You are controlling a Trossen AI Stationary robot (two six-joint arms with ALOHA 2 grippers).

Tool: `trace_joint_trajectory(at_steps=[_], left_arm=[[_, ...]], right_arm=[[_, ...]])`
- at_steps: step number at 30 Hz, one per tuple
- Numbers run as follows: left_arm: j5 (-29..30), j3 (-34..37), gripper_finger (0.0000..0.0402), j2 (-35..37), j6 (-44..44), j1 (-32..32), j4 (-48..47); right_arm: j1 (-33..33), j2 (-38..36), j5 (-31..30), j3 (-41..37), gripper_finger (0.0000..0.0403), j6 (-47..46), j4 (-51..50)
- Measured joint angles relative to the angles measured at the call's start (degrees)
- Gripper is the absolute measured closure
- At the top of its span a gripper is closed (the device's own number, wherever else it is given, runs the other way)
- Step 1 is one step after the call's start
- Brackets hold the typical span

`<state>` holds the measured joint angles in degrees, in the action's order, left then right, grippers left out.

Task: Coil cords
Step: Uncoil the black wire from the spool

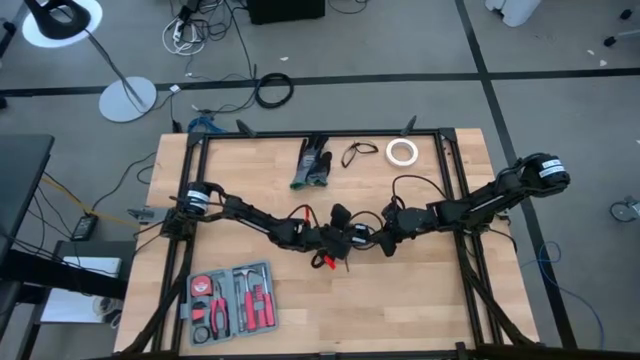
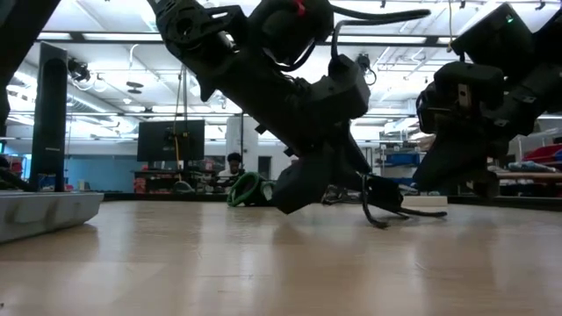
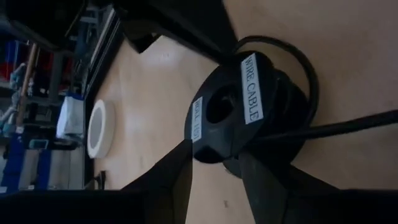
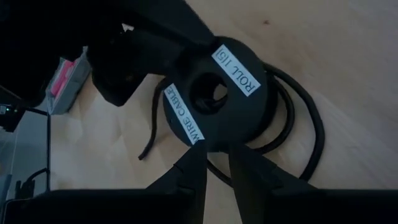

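Note:
A black puck-sized cord spool (image 3: 230,109), with white labels on its face, is at the table's middle between both arms. Its thin black cord (image 4: 311,118) loops loosely round it, and the loose tail (image 4: 144,152) lies on the wood. My left gripper (image 3: 214,158) comes from the table's left and my right gripper (image 4: 214,158) from the right; only the right is shut on the spool (image 1: 352,238). A pair of eyeglasses lies at the far side. My left gripper is at the spool's round edge (image 3: 199,146), its fingers still apart, not yet pinching it. The fingers slant down from the table's left. The spool's labelled face is toward this wrist. My right gripper has its two fingers close together at the spool's rim (image 4: 214,144), slanting down from the table's right. Whether they pinch the rim itself or a turn of cord there, I cannot tell. In the low view the spool (image 2: 385,191) stands tilted, low over the wood.
At the far side lie dark gloves (image 1: 312,162) and a white tape roll (image 1: 402,151). An open tool case (image 1: 232,298) sits near the front left. A black frame (image 1: 452,180) borders the tabletop. A thicker cable ring (image 1: 273,90) lies on the floor beyond.

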<state>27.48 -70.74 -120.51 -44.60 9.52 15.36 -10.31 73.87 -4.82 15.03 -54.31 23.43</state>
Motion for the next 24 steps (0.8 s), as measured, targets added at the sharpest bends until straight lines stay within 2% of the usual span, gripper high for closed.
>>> trace_joint_trajectory(at_steps=[11,14,19,24], left_arm=[[-2.7,0.0,0.0271,0.0,0.0,0.0,0.0],[-2.7,0.0,0.0297,0.0,0.0,0.0,0.1],[-2.7,0.0,0.038,-0.6,1.4,0.0,1.7],[-1.5,-0.1,0.0395,-1.1,2.9,0.1,2.1]], right_arm=[[0.0,0.0,-0.5,0.0,0.0333,0.8,0.2],[0.0,0.0,-0.5,0.0,0.0333,0.8,0.3],[0.0,0.0,-0.5,-0.1,0.0333,0.9,0.2],[0.0,0.0,-0.6,-0.1,0.0333,1.0,0.7]])
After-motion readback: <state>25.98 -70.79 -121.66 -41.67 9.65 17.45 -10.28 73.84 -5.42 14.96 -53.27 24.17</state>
